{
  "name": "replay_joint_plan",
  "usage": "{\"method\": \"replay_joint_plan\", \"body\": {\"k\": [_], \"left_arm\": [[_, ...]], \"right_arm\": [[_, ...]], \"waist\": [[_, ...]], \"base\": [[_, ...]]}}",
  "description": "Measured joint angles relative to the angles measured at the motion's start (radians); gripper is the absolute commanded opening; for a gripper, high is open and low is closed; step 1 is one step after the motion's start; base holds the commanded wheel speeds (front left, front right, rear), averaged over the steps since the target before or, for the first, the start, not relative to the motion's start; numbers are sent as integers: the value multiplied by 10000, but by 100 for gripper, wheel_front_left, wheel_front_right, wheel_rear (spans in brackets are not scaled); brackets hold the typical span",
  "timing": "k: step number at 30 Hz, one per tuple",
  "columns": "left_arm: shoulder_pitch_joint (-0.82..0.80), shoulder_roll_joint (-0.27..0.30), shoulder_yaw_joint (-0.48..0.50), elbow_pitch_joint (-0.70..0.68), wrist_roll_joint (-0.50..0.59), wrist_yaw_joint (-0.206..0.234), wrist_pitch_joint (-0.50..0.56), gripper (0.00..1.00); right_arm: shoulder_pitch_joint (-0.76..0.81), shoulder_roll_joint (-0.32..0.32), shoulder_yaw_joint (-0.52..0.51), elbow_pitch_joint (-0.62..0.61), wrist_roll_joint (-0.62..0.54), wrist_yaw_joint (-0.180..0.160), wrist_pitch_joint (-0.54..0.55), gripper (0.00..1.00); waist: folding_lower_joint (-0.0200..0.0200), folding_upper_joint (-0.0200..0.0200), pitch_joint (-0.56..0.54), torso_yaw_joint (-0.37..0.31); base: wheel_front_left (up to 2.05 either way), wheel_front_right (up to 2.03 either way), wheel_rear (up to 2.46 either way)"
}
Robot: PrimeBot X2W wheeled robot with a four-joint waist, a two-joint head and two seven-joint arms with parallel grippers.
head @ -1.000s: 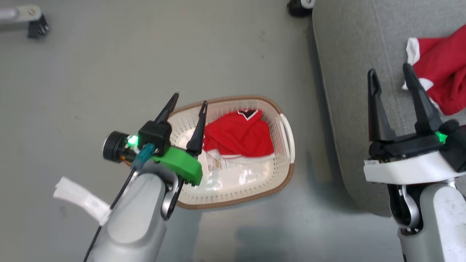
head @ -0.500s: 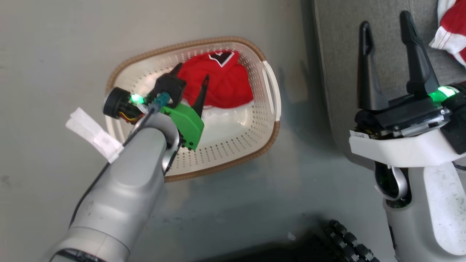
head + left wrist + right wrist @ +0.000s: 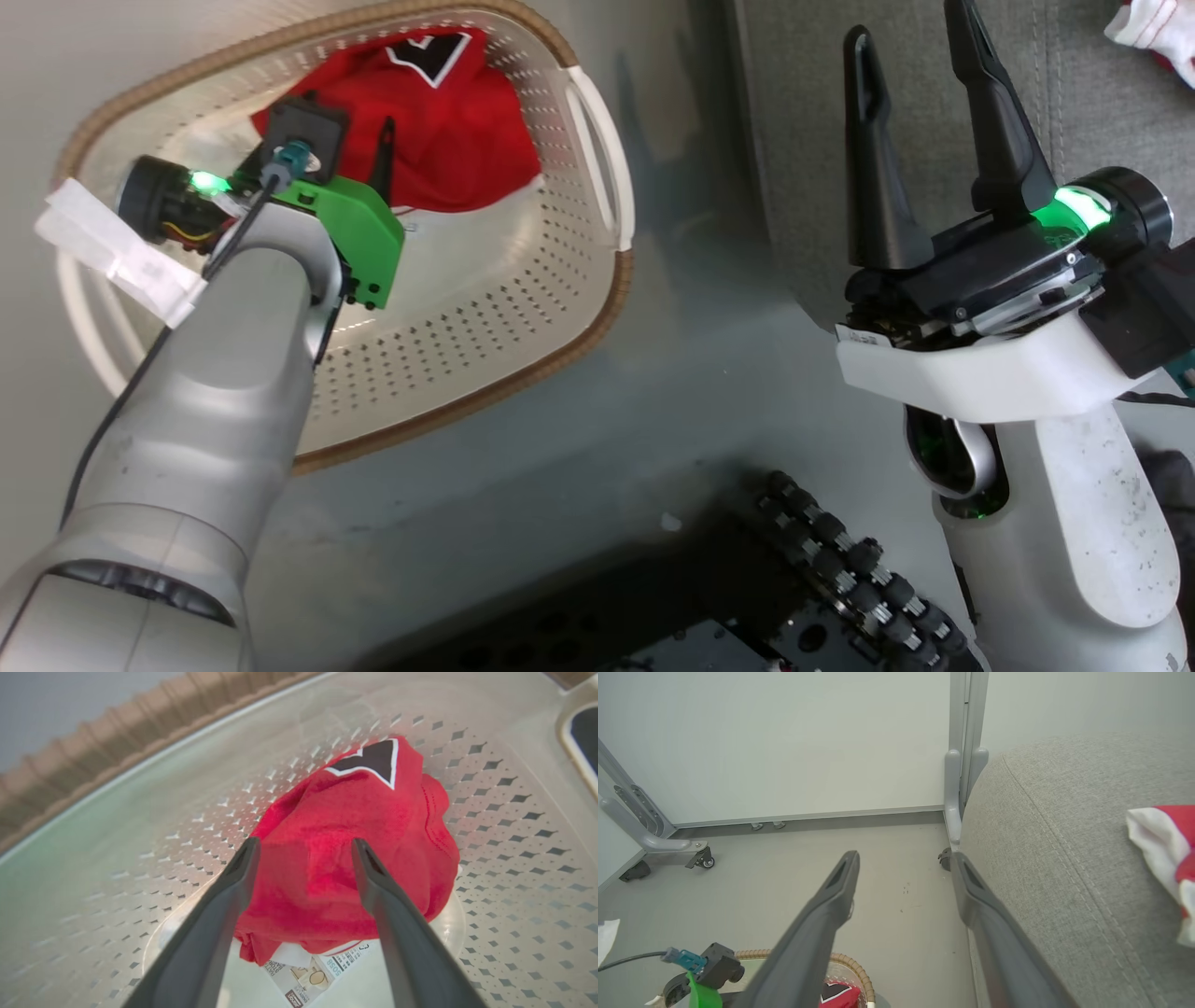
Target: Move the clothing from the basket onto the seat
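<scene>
Left gripper [image 3: 304,844] spread over red garment [image 3: 355,807] at far end of basket [image 3: 140,807]; right gripper [image 3: 910,28] spread, empty. Risk: shallow pinch slipping, or paper label [image 3: 303,975] caught too.

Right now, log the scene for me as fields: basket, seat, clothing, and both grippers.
basket: on the floor beside the seat, holding one red garment
seat: grey, with another red and white garment lying on it
left gripper: open, inside the basket, fingers straddling the red garment, not closed on it
right gripper: open, empty, by the seat's edge
task state: one garment yet to move
</scene>
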Motion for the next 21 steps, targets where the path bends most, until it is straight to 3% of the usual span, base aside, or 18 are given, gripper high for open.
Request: {"method": "replay_joint_plan", "body": {"k": [8, 21], "left_arm": [[-560, 401, 180, 660, -178, 309, 13, 100], [-853, 485, 115, 1166, -362, 299, 857, 100]], "right_arm": [[-42, 19, 104, -213, 251, 0, -4, 100], [314, 27, 188, -558, 255, 0, -10, 100]], "waist": [[0, 0, 685, -668], [-1, 0, 1077, -806]], "base": [[0, 0, 0], [0, 0, 0]]}}
